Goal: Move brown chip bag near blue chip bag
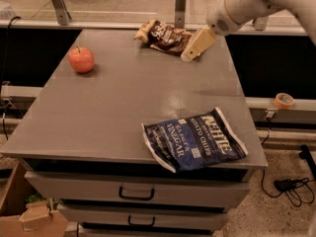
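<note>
The brown chip bag [165, 35] lies at the far edge of the grey table [113, 107], dark brown with tan ends. My gripper [192, 50] hangs from the white arm at the upper right, just over the bag's right end, hiding that end. The blue chip bag [193, 139] lies flat near the table's front right corner, navy with white lettering, far from the brown bag.
A red apple [81, 59] sits at the table's far left. Drawers [136, 194] are below the front edge. A tape roll [284, 100] lies on a ledge at the right. Cables [291, 186] run on the floor at the right. A cardboard box [29, 216] stands at the lower left.
</note>
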Action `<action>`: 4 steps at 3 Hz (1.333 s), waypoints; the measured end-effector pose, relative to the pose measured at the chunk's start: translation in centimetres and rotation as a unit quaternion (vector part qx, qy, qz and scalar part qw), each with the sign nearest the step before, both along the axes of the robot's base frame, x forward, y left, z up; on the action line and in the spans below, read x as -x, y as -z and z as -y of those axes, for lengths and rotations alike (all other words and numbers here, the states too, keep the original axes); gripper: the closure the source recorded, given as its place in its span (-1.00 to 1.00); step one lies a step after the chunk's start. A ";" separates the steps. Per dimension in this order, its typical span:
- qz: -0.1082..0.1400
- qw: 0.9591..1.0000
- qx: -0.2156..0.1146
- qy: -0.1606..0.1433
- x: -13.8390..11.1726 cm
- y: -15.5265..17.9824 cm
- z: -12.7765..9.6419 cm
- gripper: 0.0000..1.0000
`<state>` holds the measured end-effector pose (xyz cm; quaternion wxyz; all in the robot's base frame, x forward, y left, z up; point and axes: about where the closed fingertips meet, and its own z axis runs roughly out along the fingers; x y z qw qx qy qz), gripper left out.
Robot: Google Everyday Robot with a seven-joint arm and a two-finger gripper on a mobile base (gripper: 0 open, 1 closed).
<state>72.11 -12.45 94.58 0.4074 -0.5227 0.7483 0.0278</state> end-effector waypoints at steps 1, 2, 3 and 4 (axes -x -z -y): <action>0.002 0.999 -0.044 0.032 -4.8 1.9 -1.2 -1.00; -0.006 0.994 -0.091 0.065 -8.8 4.0 -2.3 -1.00; -0.017 0.988 -0.118 0.099 -12.0 6.3 -2.1 -1.00; -0.029 0.982 -0.138 0.126 -13.8 8.4 -1.5 -0.47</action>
